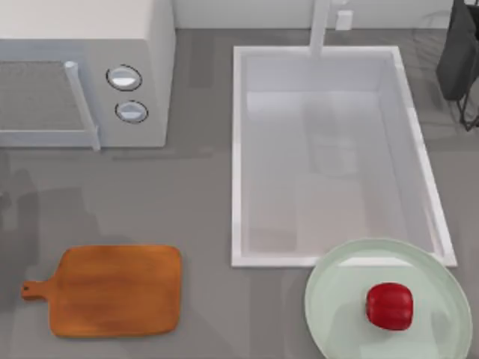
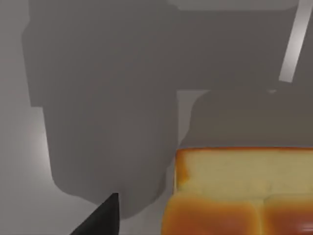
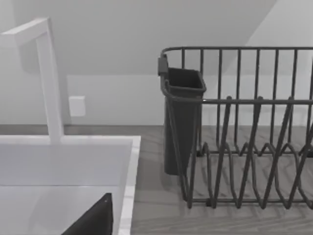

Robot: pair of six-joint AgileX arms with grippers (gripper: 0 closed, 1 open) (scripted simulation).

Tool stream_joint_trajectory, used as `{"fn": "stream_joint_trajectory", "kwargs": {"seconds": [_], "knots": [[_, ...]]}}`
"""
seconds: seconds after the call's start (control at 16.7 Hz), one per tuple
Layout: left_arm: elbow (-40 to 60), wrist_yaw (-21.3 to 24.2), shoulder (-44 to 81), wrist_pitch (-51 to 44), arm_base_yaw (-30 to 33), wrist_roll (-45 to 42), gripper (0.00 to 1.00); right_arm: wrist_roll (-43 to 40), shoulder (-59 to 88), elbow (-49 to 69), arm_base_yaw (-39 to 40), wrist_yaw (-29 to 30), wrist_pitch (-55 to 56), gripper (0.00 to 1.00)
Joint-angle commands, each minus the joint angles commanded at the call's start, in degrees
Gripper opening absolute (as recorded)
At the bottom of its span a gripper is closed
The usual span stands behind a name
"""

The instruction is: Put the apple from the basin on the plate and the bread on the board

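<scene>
The red apple lies on the pale green plate at the front right. Behind it, the white basin holds nothing. The wooden board lies bare at the front left. The golden bread lies on the grey counter close to the left wrist camera. My left gripper is open beside it, with one dark fingertip showing beside the loaf. My right gripper hovers well short of the basin's far right corner.
A white microwave with two knobs stands at the back left. A dark wire dish rack with a cup holder sits right of the basin. The faucet rises at the basin's back rim.
</scene>
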State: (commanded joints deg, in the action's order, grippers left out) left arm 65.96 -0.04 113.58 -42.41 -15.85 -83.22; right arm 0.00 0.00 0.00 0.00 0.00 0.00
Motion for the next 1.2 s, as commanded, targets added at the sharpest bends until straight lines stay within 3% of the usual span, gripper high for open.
{"fn": "stream_joint_trajectory", "kwargs": {"seconds": [0.54,1.2], "knots": [[0.0,0.0,0.0,0.0,0.0,0.0,0.02,0.0,0.0,0.0,0.0,0.0,0.0,1.0],[0.2,0.15,-1.88,-2.96,0.03,0.77,0.0,0.0,0.0,0.0,0.0,0.0,0.0,1.0]]}}
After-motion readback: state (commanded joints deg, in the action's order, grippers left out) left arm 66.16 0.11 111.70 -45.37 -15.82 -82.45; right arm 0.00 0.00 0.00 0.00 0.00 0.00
